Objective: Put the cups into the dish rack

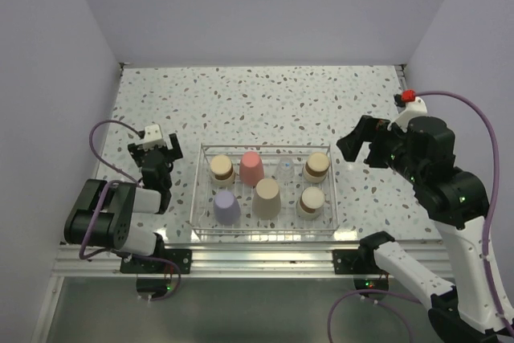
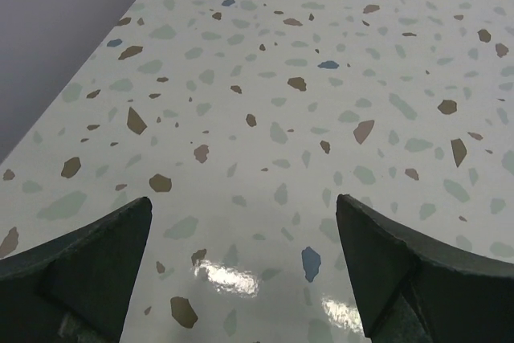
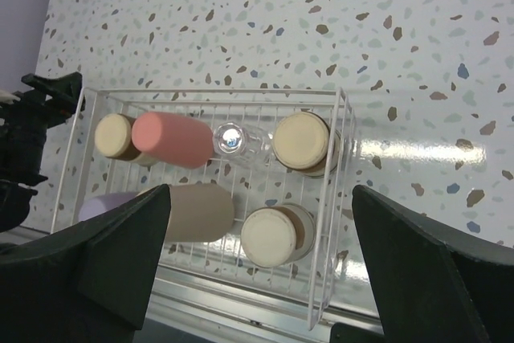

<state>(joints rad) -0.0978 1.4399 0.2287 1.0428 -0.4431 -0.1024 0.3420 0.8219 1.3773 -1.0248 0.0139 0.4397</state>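
The see-through dish rack [image 1: 201, 190] sits at the table's near middle and shows in the right wrist view [image 3: 336, 158] too. Several cups stand upside down in it: a red-pink one [image 1: 251, 168], a lavender one [image 1: 226, 206], a beige one [image 1: 267, 198], a clear one [image 1: 285, 169] and three cream-and-brown ones. My left gripper [image 1: 156, 149] is open and empty, left of the rack; its wrist view [image 2: 245, 234] shows only bare tabletop. My right gripper [image 1: 360, 142] is open and empty, raised right of the rack, and appears in its wrist view [image 3: 261, 230].
Speckled tabletop [image 1: 265, 102] runs behind the rack to the back wall. Walls close in left and right. An aluminium rail [image 1: 257, 255] edges the near side, just past the rack.
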